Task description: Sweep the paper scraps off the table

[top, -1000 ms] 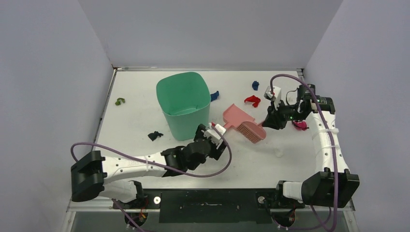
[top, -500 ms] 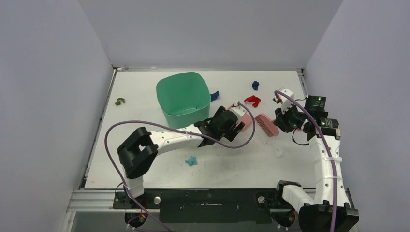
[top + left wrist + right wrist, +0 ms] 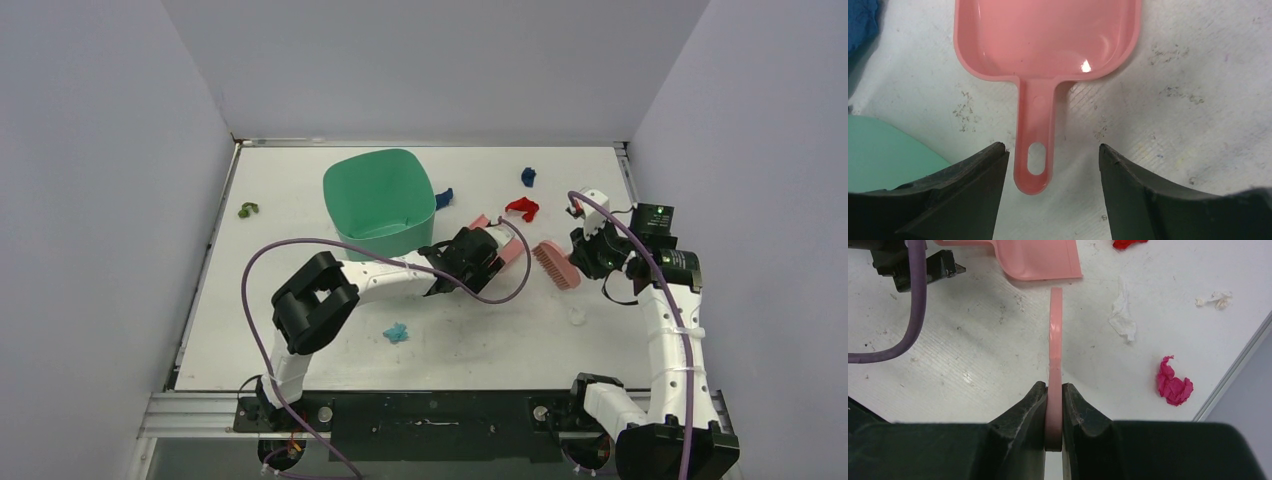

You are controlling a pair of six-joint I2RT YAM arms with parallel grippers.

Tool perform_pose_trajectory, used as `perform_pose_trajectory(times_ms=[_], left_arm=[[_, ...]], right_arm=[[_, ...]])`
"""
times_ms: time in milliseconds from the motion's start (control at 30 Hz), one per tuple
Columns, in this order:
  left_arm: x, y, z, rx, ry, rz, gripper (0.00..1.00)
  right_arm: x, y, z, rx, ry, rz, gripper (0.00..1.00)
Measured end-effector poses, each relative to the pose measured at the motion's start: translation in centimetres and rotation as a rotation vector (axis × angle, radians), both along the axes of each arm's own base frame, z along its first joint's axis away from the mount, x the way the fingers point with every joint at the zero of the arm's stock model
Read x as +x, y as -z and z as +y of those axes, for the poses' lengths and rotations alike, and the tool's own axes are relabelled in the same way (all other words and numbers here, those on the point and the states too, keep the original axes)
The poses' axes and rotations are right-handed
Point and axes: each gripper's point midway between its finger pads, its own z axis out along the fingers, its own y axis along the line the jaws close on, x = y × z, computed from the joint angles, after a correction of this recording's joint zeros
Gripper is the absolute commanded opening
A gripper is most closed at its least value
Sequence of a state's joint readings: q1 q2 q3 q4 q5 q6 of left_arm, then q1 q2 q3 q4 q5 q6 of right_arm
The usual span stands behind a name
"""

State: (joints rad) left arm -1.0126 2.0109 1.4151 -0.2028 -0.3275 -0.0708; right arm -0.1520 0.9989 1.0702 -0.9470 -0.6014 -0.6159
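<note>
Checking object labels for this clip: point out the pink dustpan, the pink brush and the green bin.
pink dustpan (image 3: 1048, 35), left wrist view, bare floor of the scoop.
pink brush (image 3: 553, 265), top external view, bristle head.
green bin (image 3: 386, 244), top external view, near outer wall.

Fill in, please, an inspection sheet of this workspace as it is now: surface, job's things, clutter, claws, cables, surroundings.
Surface: white table, scuffed and smudged.
Job's things: paper scraps scattered: red, dark blue, olive green, teal, magenta near the right edge.
Clutter: green bin standing upright; small white shreds.
Claws: left claw open, astride the handle of the pink dustpan, not touching it; right claw shut on the pink brush.
Cables: a purple cable on each arm; the left one loops wide beside its arm.
Surroundings: grey walls on three sides; nothing else seen.
</note>
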Motion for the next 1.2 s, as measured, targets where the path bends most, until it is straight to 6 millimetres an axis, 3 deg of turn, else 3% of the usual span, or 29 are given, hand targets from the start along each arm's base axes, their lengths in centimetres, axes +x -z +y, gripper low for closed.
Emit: perform_pose_trajectory(times_ms=[267,467,667,833,900,1033,1200], left_arm=[[-0.1,1.4,1.0,0.014,0.006,0.031,0.49],[-0.2,1.9,0.8,0.006,0.014,0.039,0.27],[-0.2,2.5,0.7,0.01,0.015,0.043,0.11],[-1.7,2.6,1.5,0.016,0.025,0.039,0.03],[-2.8,2.2,2.1,0.027,0.033,0.038,0.01],[-6.0,-0.6,2.3,0.003,0.069,0.023,0.0],[-10.4,-4.9,3.4,-0.038,0.11,0.003,0.0]], right_arm=[[-0.1,0.7,0.0,0.01,0.002,0.013,0.05],[-0.1,1.0,0.1,0.012,0.002,0.018,0.05],[-0.1,0.9,0.0,0.01,0.004,0.015,0.05],[-0.3,0.5,-0.1,0.001,0.013,-0.007,0.05],[-0.3,0.4,-0.2,0.004,0.023,-0.007,0.05],[-0.3,0.1,-0.4,0.004,0.046,-0.007,0.05],[0.4,-2.2,-1.3,-0.03,0.103,-0.081,0.05]])
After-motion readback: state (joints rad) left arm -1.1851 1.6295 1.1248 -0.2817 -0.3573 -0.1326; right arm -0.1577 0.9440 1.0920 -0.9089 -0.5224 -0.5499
